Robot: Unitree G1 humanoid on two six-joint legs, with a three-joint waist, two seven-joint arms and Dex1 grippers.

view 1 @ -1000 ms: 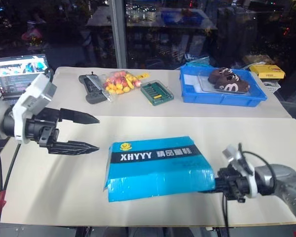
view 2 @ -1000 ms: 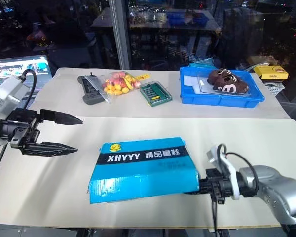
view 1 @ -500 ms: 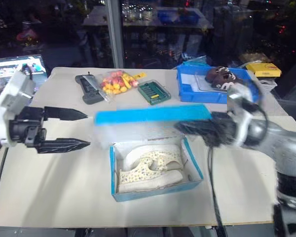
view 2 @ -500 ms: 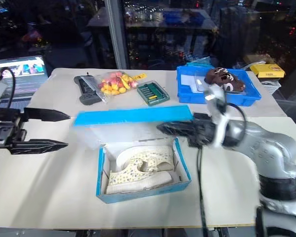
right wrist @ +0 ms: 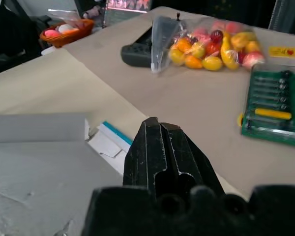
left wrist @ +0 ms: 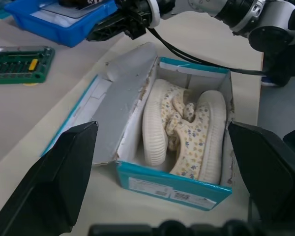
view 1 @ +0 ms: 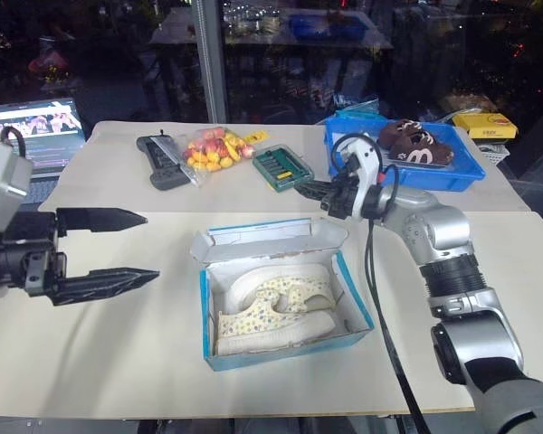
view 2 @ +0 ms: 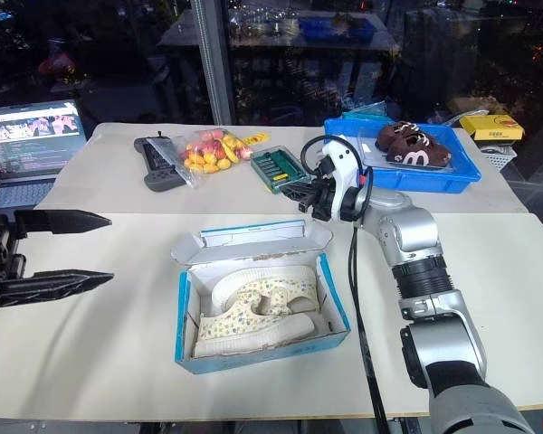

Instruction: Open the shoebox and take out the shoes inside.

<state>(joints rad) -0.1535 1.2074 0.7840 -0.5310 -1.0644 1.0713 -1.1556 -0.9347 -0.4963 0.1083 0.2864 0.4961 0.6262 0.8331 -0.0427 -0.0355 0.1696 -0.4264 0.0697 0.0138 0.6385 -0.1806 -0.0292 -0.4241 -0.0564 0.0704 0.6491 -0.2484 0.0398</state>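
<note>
Shoes (view 1: 276,306) lie side by side inside the open shoebox (view 1: 281,348): light, soft canvas, best pinched at a heel or ribbed sole. My left end effector (view 1: 118,247) gapes beside the shoebox; my right end effector (view 1: 309,188), clenched and empty, hovers behind its lid.

The shoebox (view 1: 285,307) stands open-topped, its lid (view 1: 270,242) folded toward the tabletop's (view 1: 118,344) far edge, bare tabletop toward the left edge.

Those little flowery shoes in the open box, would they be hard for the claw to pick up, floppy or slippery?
The shoes look like soft canvas, so the uppers would probably give under a pinch. The ribbed soles seem stiffer and likely offer better grip. They lie nested on their sides in the shoebox, so lifting one may drag the other along.
</note>
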